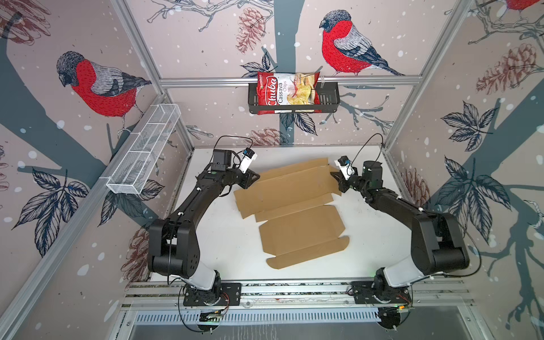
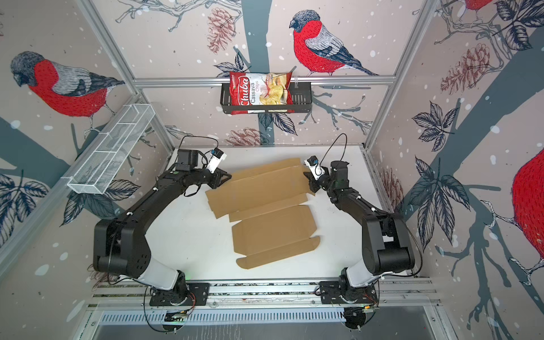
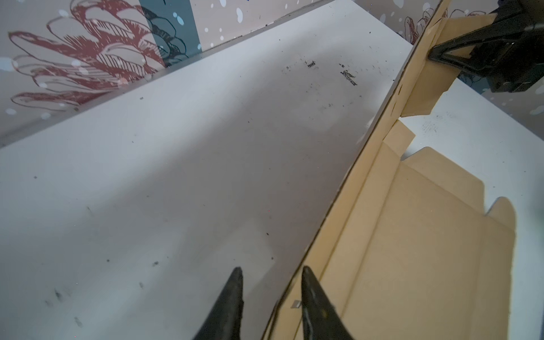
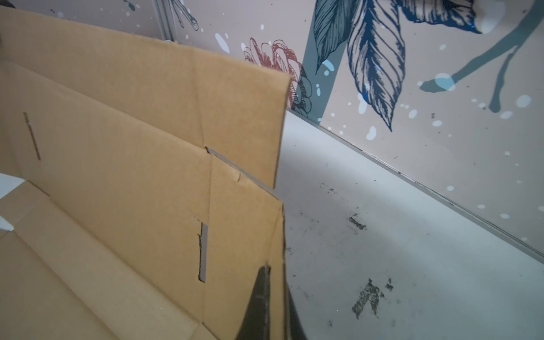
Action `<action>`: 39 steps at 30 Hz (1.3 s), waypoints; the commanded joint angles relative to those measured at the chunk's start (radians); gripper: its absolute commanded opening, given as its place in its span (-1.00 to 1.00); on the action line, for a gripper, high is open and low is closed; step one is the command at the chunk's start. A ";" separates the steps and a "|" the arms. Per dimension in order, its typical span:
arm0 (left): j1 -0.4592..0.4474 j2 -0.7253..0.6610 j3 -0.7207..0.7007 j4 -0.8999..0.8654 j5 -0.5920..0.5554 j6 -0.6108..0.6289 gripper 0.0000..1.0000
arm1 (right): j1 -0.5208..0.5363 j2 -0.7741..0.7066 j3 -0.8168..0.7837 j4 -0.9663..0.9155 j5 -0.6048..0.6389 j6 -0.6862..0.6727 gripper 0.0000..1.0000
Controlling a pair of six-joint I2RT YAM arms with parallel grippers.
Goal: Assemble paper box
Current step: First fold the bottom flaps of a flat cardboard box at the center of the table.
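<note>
A: where's the paper box (image 1: 294, 206)?
B: Unfolded in the middle of the white table (image 1: 223, 235), seen in both top views. Near panels flat, far side lifted off the surface.
A: state of right gripper (image 4: 275, 273)?
B: Clamped on the far right corner of the cardboard, a finger on each face.
A: and left gripper (image 3: 272, 273)?
B: Narrowly apart, straddling the raised edge at the far left corner. Clear gap between outer finger (image 3: 232, 300) and cardboard. Not pinched yet.
</note>
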 commanded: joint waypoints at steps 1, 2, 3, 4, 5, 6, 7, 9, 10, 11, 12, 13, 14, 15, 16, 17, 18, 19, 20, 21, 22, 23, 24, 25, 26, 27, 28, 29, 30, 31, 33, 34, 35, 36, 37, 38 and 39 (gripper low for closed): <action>-0.031 -0.038 -0.037 -0.015 -0.103 -0.042 -0.10 | 0.002 -0.022 -0.036 0.187 0.064 0.071 -1.00; -0.031 -0.046 -0.051 -0.020 -0.134 -0.027 -0.04 | 0.002 -0.023 -0.043 0.195 0.064 0.077 -1.00; -0.027 -0.049 -0.057 -0.023 -0.159 -0.013 -0.01 | 0.002 -0.024 -0.047 0.198 0.061 0.077 -1.00; -0.026 -0.050 -0.056 -0.032 -0.175 0.001 0.00 | 0.002 -0.025 -0.050 0.199 0.058 0.078 -1.00; -0.024 -0.045 -0.047 -0.045 -0.182 0.010 -0.01 | 0.002 -0.022 -0.052 0.199 0.058 0.077 -1.00; -0.024 -0.040 -0.033 -0.060 -0.184 0.009 -0.04 | 0.002 -0.023 -0.054 0.200 0.059 0.077 -1.00; -0.023 -0.030 -0.012 -0.081 -0.186 0.009 -0.09 | 0.002 -0.022 -0.058 0.203 0.062 0.079 -1.00; -0.024 -0.008 0.027 -0.121 -0.180 0.019 -0.15 | 0.002 -0.022 -0.062 0.214 0.065 0.084 -1.00; -0.024 0.000 0.037 -0.131 -0.173 0.022 -0.21 | 0.002 -0.021 -0.064 0.216 0.065 0.084 -1.00; -0.023 0.007 0.043 -0.133 -0.163 0.020 -0.28 | 0.002 -0.020 -0.063 0.216 0.065 0.086 -1.00; -0.024 0.011 0.049 -0.136 -0.152 0.025 -0.35 | 0.002 -0.016 -0.061 0.214 0.065 0.086 -1.00; -0.024 0.013 0.054 -0.140 -0.144 0.028 -0.42 | 0.002 -0.014 -0.058 0.208 0.065 0.083 -1.00; -0.024 0.013 0.061 -0.145 -0.143 0.031 -0.45 | 0.002 -0.010 -0.055 0.200 0.065 0.078 -1.00; -0.024 0.012 0.066 -0.150 -0.142 0.037 -0.45 | 0.002 -0.007 -0.054 0.194 0.066 0.075 -1.00; -0.024 0.009 0.072 -0.155 -0.137 0.045 -0.43 | 0.003 -0.004 -0.050 0.183 0.067 0.068 -1.00; -0.024 0.004 0.075 -0.157 -0.132 0.057 -0.39 | 0.002 0.000 -0.048 0.170 0.065 0.058 -1.00; -0.023 0.000 0.073 -0.157 -0.127 0.067 -0.37 | 0.002 0.000 -0.046 0.160 0.066 0.053 -1.00; -0.024 -0.004 0.070 -0.152 -0.115 0.082 -0.38 | 0.002 0.002 -0.046 0.154 0.064 0.047 -1.00; -0.026 -0.007 0.069 -0.148 -0.106 0.094 -0.41 | 0.002 0.002 -0.046 0.147 0.061 0.041 -1.00; -0.026 -0.007 0.070 -0.144 -0.097 0.097 -0.48 | 0.002 0.003 -0.046 0.142 0.059 0.039 -1.00; -0.027 -0.006 0.070 -0.142 -0.081 0.102 -0.55 | 0.003 0.003 -0.046 0.139 0.059 0.038 -0.99; -0.028 -0.002 0.073 -0.142 -0.070 0.103 -0.60 | 0.003 0.005 -0.046 0.138 0.058 0.041 -0.97; -0.032 0.002 0.074 -0.140 -0.072 0.098 -0.62 | 0.005 0.005 -0.046 0.141 0.057 0.044 -0.95; -0.034 0.006 0.074 -0.138 -0.079 0.092 -0.70 | 0.007 0.005 -0.047 0.143 0.057 0.047 -0.92; -0.034 0.011 0.073 -0.139 -0.084 0.091 -0.79 | 0.010 0.005 -0.047 0.144 0.055 0.049 -0.89; -0.036 0.014 0.076 -0.143 -0.095 0.089 -0.84 | 0.011 0.005 -0.046 0.144 0.055 0.051 -0.83; -0.038 0.015 0.076 -0.144 -0.112 0.087 -0.89 | 0.013 0.003 -0.046 0.143 0.053 0.051 -0.66; -0.037 0.014 0.076 -0.149 -0.122 0.096 -0.91 | 0.013 -0.002 -0.045 0.140 0.053 0.051 -0.48; -0.038 0.011 0.073 -0.152 -0.128 0.107 -0.91 | 0.012 -0.011 -0.045 0.135 0.053 0.047 -0.39; -0.039 0.005 0.070 -0.156 -0.137 0.125 -0.91 | 0.009 -0.026 -0.040 0.115 0.055 0.031 -0.32; -0.039 -0.005 0.068 -0.163 -0.151 0.165 -0.91 | -0.007 -0.060 -0.009 0.042 0.056 -0.013 -0.20; -0.040 -0.009 0.070 -0.169 -0.157 0.183 -0.91 | -0.015 -0.077 0.013 -0.022 0.051 -0.044 -0.06; -0.040 -0.011 0.075 -0.170 -0.161 0.193 -0.91 | -0.018 -0.089 0.047 -0.095 0.043 -0.089 0.07; -0.039 -0.013 0.079 -0.172 -0.161 0.201 -0.91 | -0.016 -0.091 0.084 -0.172 0.026 -0.141 0.13; -0.041 -0.013 0.084 -0.177 -0.158 0.209 -0.91 | -0.011 -0.085 0.136 -0.249 0.020 -0.188 0.14; -0.044 -0.014 0.088 -0.180 -0.158 0.214 -0.91 | -0.006 -0.072 0.186 -0.324 0.010 -0.220 0.15; -0.045 -0.014 0.089 -0.180 -0.156 0.220 -0.91 | -0.003 -0.058 0.225 -0.378 -0.011 -0.242 0.17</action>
